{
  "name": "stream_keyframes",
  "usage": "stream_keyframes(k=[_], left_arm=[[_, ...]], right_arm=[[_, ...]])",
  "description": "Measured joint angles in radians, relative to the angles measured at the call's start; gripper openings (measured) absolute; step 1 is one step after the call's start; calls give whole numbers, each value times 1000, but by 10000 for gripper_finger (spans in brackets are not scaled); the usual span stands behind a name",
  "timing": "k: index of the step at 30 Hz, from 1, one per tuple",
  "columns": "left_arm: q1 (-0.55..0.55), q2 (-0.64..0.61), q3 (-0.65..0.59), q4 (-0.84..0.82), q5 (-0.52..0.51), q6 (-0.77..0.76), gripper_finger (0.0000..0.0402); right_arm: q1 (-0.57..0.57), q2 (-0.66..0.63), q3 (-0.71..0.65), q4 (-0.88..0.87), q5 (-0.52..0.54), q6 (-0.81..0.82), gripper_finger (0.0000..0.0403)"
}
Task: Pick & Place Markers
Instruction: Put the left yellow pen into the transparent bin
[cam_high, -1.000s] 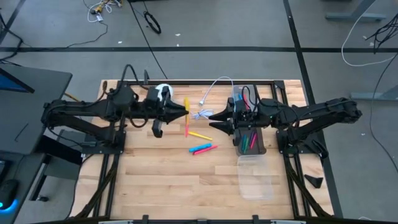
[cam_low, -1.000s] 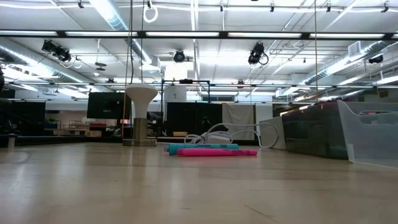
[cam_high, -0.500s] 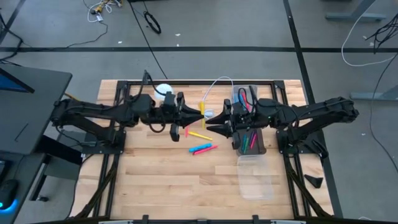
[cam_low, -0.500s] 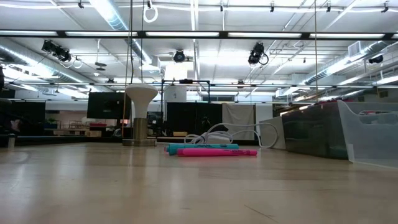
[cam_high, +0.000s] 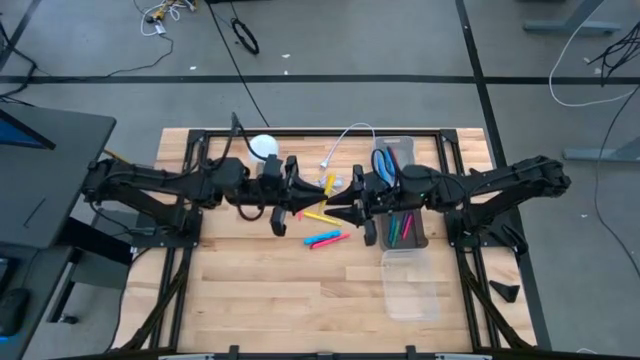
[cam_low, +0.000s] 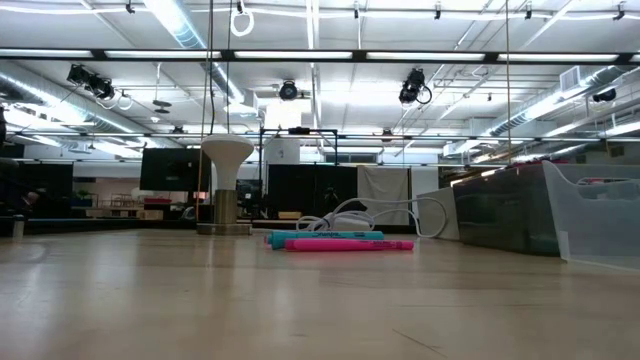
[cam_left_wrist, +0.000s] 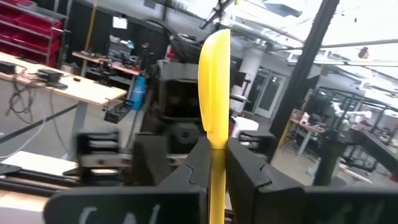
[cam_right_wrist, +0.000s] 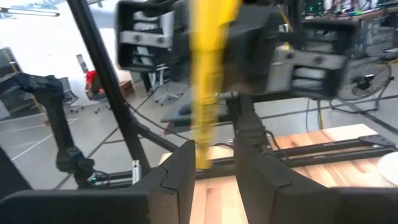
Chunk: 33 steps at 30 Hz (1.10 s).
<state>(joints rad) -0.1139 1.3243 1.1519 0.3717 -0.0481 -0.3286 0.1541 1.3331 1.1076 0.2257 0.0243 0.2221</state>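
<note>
Down at tabletop level, a teal marker and a pink marker lie side by side on the wood, touching, with a white cable coiled just behind them and a dark bin and a clear container off to one side. Neither arm dips into that low view, so both are working up in the air.

And there is the action: the left gripper has its fingers clamped on a yellow marker, held upright with most of its length sticking free — by the look of it, to offer the other arm something to grab. The right gripper faces it, fingers spread with the marker's lower end inside the gap, not gripped yet. This looks like a mid-air handoff.

From above, the two grippers meet nose to nose over the middle of the tabletop, just beside the dark bin already holding several markers. The right arm sits nearest that bin, likely why it receives. Another yellow marker lies below them.
</note>
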Motion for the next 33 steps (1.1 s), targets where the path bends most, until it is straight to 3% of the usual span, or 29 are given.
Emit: stream_keyframes(k=[15,33], left_arm=[[-7,0,1,30,-65,37,29],[-8,32,0,75,-68,27,29]], right_arm=[[7,0,0,64,5,28,112],[7,10,0,114,48,29,104]])
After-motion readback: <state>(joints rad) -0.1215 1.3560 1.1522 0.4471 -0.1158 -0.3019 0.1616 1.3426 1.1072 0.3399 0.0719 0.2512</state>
